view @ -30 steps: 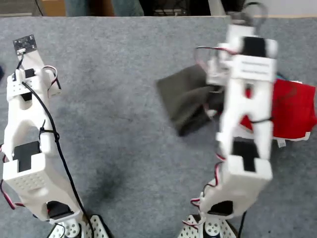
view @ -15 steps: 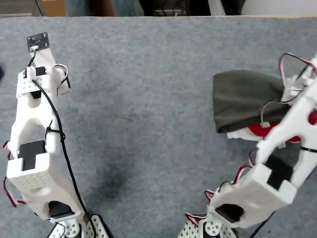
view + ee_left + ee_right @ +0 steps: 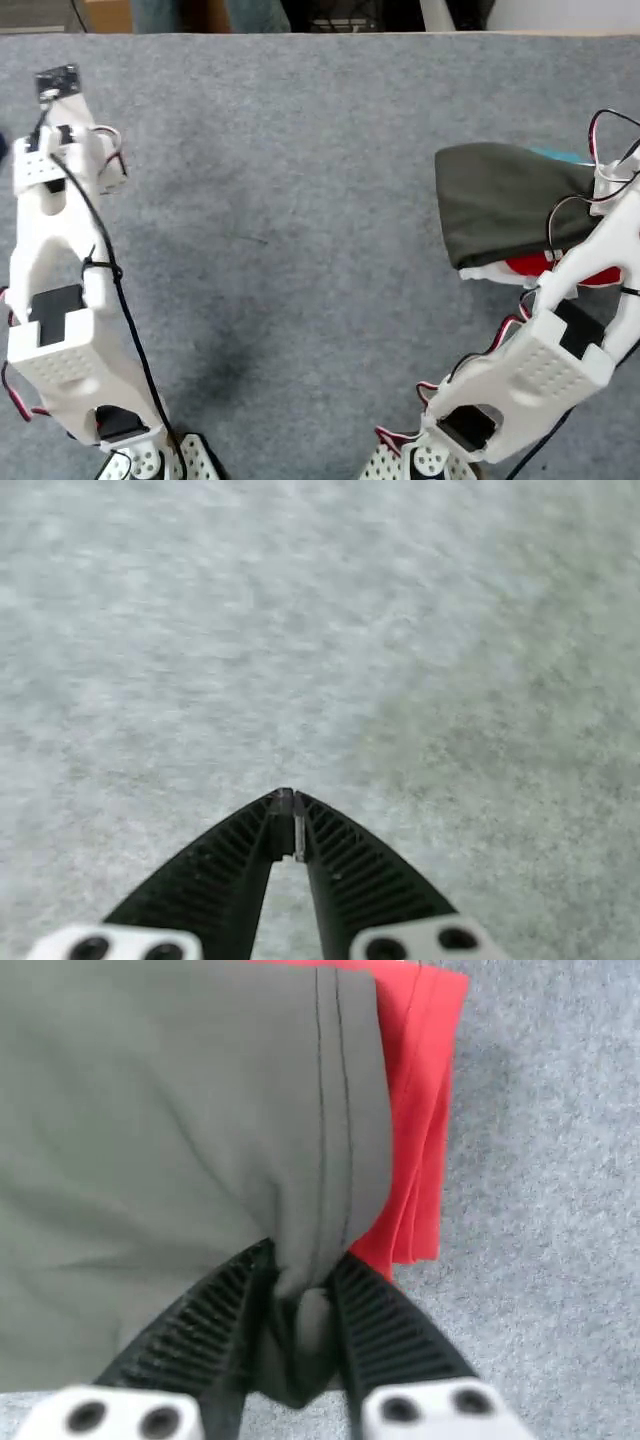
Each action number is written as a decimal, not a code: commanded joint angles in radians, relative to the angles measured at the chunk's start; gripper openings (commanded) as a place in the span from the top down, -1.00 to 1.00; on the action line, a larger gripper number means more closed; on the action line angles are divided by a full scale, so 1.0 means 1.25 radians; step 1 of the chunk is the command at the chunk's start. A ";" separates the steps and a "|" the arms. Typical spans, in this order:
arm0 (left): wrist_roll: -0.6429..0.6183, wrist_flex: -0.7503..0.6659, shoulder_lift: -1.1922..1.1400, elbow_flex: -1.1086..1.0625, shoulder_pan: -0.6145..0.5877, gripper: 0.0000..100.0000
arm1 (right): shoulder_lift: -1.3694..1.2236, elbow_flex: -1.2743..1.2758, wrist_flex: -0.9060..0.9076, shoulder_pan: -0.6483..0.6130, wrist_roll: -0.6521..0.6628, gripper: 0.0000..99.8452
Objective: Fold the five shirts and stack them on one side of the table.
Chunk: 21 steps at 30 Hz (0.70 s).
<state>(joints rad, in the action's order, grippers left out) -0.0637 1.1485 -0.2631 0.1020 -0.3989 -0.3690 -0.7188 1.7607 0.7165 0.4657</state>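
Edge of the dark shirt (image 3: pixel 150 1110) is being pinched between the right fingers (image 3: pixel 215 1310), its bulk lying beyond the tips atop the red shirt (image 3: pixel 415 1110). The left fingers (image 3: pixel 230 865), closed and empty, are well away from the shirts.

The table (image 3: pixel 270 200) was covered edge to edge in a grey, felt-like cloth, slightly mottled, with a fainter dark patch (image 3: pixel 228 372) toward the near side, left of centre. Beyond its far edge stood a brown box (image 3: pixel 108 14) at the far left, a bluish-grey thing (image 3: pixel 190 14) just right of it, then dark clutter (image 3: pixel 350 14), and a pale surface (image 3: pixel 560 12) at the far right. A dark blue sliver (image 3: pixel 2 148) showed at the left edge.
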 commanded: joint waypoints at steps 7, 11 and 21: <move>0.142 0.088 0.037 0.220 -0.333 0.68 | 0.107 -0.034 0.004 -0.022 -0.043 0.06; 0.280 -0.001 -0.007 0.212 -0.452 0.66 | 0.134 -0.034 0.004 -0.071 -0.058 0.06; 0.298 -0.341 -0.425 0.307 -0.532 0.58 | 0.145 -0.034 0.004 -0.212 -0.123 0.06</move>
<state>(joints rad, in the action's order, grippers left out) 0.3030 0.7864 -0.6897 0.3782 -1.0526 -0.2417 -0.7204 1.7607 0.4910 0.3214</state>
